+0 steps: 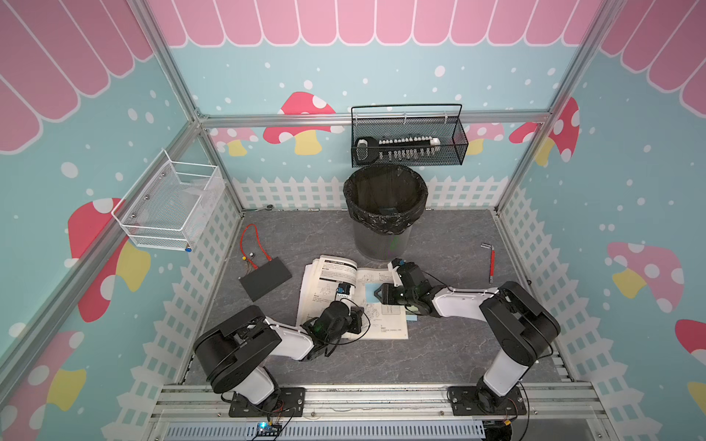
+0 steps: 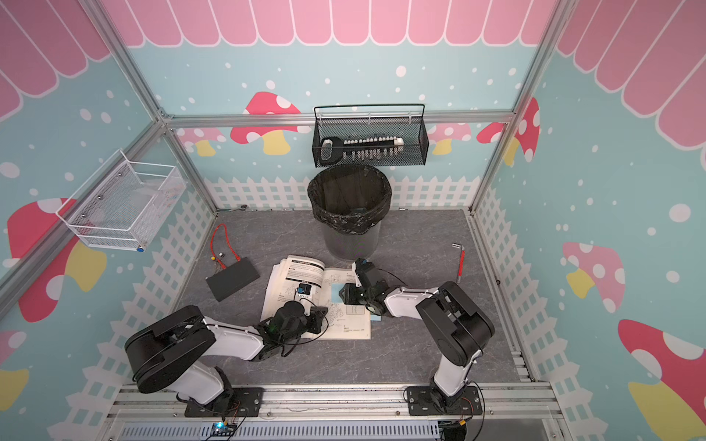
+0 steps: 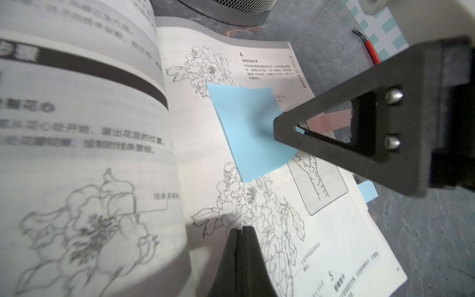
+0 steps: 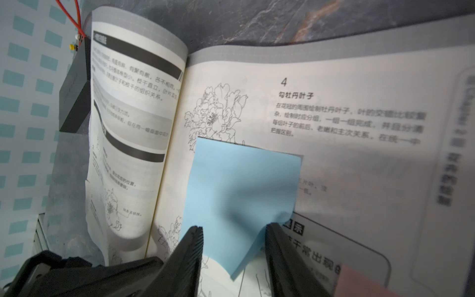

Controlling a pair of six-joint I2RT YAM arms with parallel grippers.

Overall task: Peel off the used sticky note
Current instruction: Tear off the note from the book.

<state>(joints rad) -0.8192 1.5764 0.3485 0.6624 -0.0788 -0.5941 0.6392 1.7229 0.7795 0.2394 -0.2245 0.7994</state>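
Sticky note (image 4: 241, 195) on right page of book (image 4: 347, 164), corner lifted. Right gripper (image 4: 235, 227) part open, straddling that corner, nothing pinched yet. Left gripper (image 3: 243, 228) closed, empty, pressing page, probably pinning book.

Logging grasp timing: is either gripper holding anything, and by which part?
Nothing yet. The right gripper has open jaws straddling the lifted edge of the blue sticky note; the left gripper is shut, empty.

Blue sticky note (image 3: 246, 133), black-and-white book (image 3: 334, 244)
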